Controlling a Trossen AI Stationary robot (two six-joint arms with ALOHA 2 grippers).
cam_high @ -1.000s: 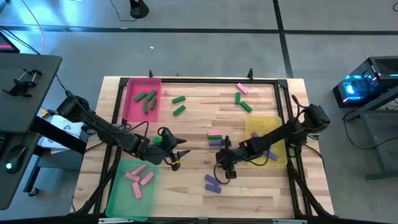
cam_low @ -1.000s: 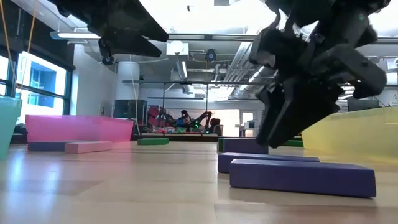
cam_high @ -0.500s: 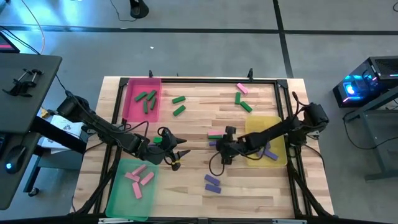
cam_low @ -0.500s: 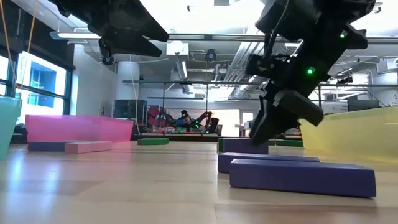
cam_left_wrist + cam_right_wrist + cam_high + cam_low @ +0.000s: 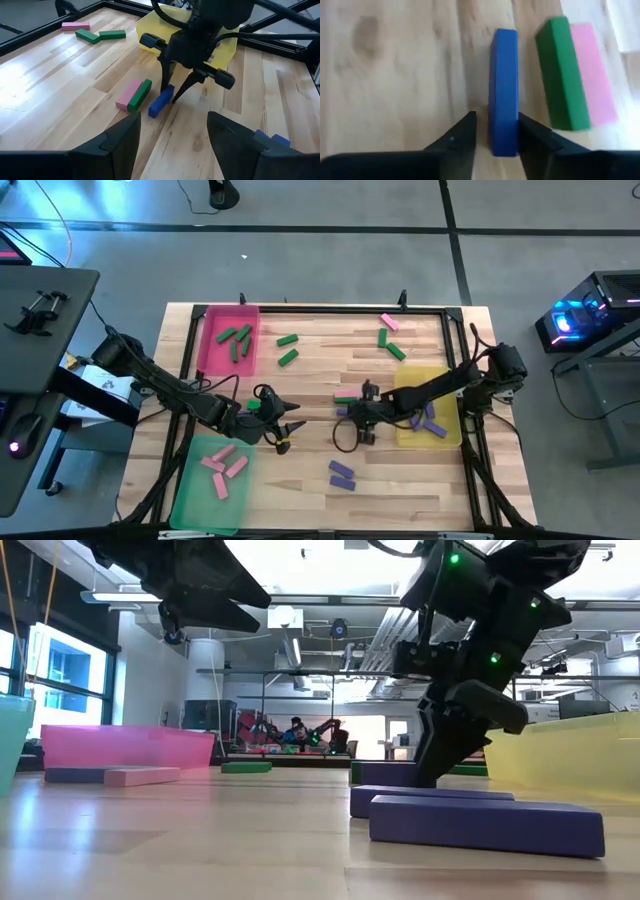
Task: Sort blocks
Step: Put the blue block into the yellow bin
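A purple block (image 5: 503,100) lies flat on the wooden table, beside a green and pink pair (image 5: 134,94). My right gripper (image 5: 172,95) comes down over it, open, one finger on each long side at the block's end (image 5: 345,412). My left gripper (image 5: 285,427) hangs open with nothing between its fingers, above the table between the pink tray (image 5: 205,340) and the green tray (image 5: 190,480). Two more purple blocks (image 5: 342,473) lie near the front edge. My right gripper straddles one end of the purple block (image 5: 503,142), slanting down from above, fingers along its two long sides. One finger (image 5: 532,135) looks to be against the block, and wood shows beside the other. I cannot tell whether it touches. The block lies flat on the table.
The pink tray holds green blocks, the green tray holds pink blocks, and the yellow tray (image 5: 425,372) holds purple ones. Loose green blocks (image 5: 288,348) lie at the far middle, and green and pink ones (image 5: 390,337) at the far right. A black frame rims the table.
My right gripper has moved toward the table's far edge, from near the two front purple blocks to the purple block beside the green and pink pair. It has turned and tipped a little on the way. The blocks have stayed where they were.
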